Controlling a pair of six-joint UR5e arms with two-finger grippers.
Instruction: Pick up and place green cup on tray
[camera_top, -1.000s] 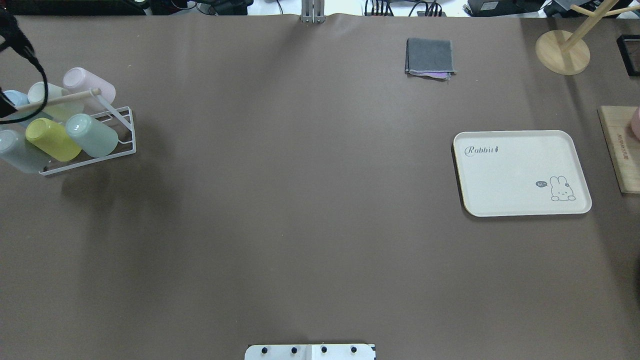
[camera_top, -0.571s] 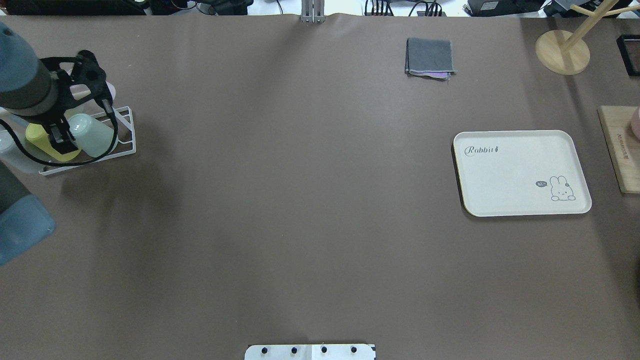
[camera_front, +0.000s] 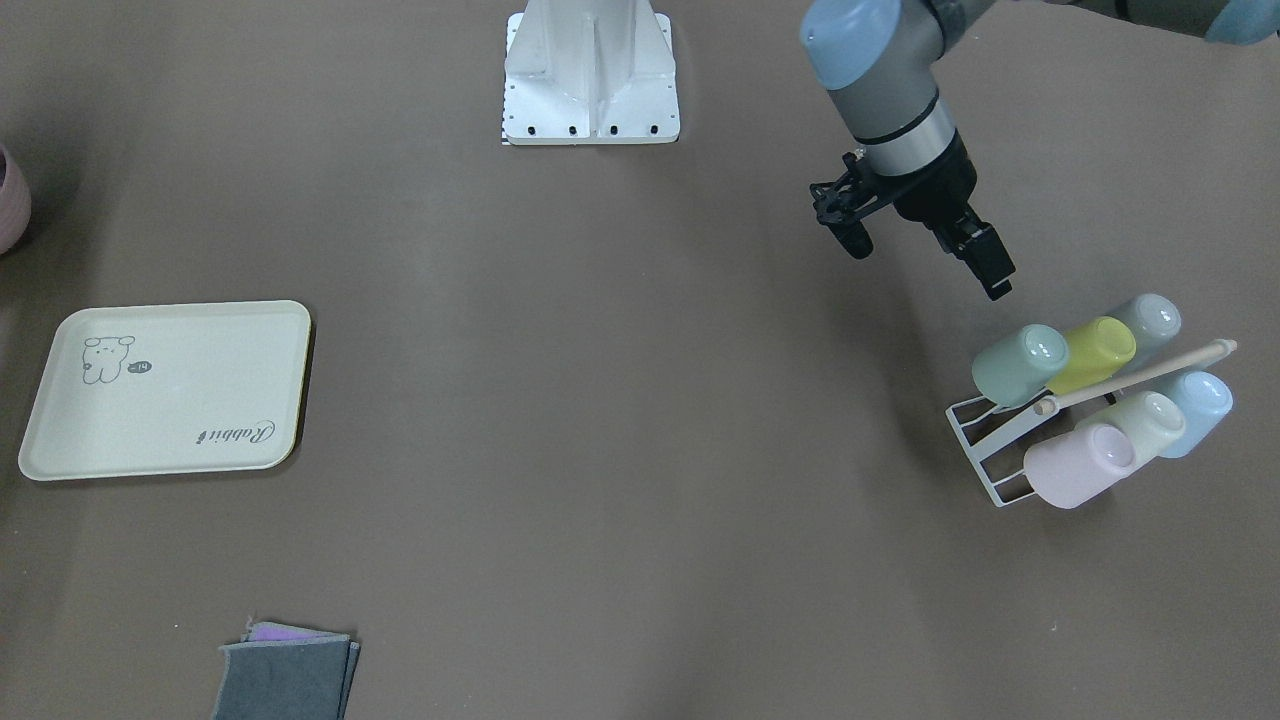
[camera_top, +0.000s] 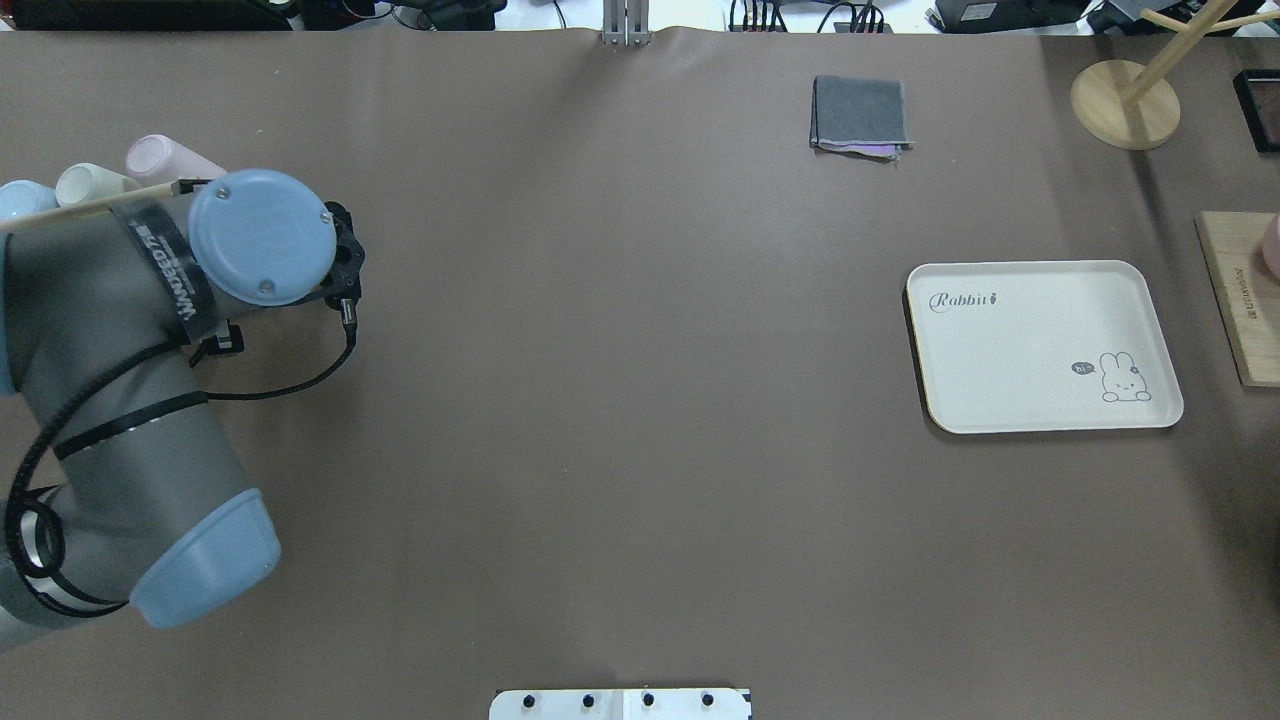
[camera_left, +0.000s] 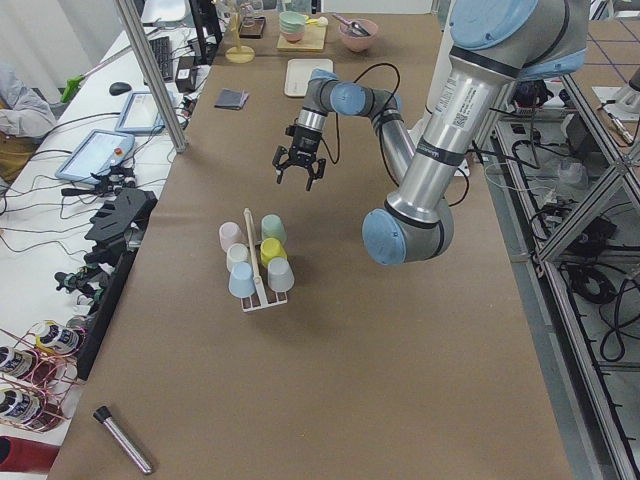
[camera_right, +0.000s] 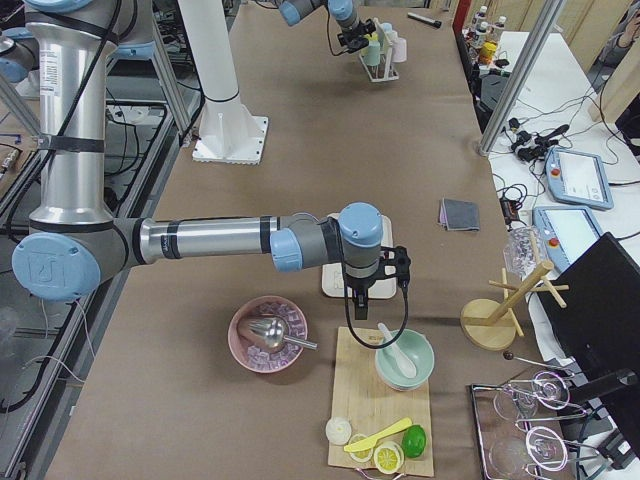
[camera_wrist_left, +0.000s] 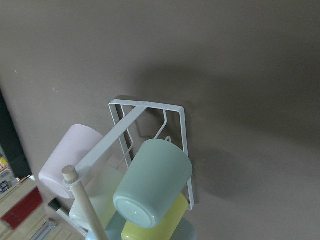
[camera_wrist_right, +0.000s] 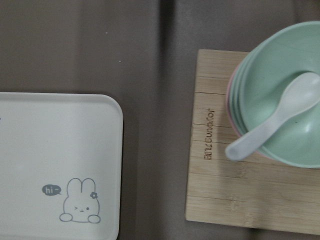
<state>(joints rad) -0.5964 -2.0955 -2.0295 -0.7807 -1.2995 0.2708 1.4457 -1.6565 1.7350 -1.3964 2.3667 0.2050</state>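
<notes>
A brown mat covers the desk (camera_front: 620, 420), with the robot's white base plate at its robot-side edge. On the robot's left side stands a white wire rack (camera_front: 985, 440) topped by a wooden rod (camera_front: 1140, 375), and six cups sit on it at a slant with their bottoms upward. The green cup (camera_front: 1018, 365) is at the end of the row nearer the robot and touches a yellow-green cup (camera_front: 1098, 352) in that row. A pink cup (camera_front: 1075, 465), a cream cup (camera_front: 1140, 425) and a pale blue cup (camera_front: 1195, 400) fill the row beyond the rod. The left pincer (camera_front: 925, 262) hangs in the air near the rack on the robot's side, apart from every cup, with its two fingers spread wide and nothing between them. The left wrist view looks down on the green cup's flat bottom. The tray (camera_front: 170, 400) lies flat and bare on the robot's right side of the desk, well apart from the rack, its rabbit drawing and script facing up. The right arm reaches out above the tray's far end, near a wooden board (camera_wrist_right: 220, 165) bearing a green bowl (camera_wrist_right: 280, 75) with a white spoon (camera_wrist_right: 272, 125). The right pincer (camera_right: 362, 300) shows only in the side view, so I cannot tell whether it is released or clenched. A folded grey cloth (camera_front: 285, 680) lies near the operators' edge.
</notes>
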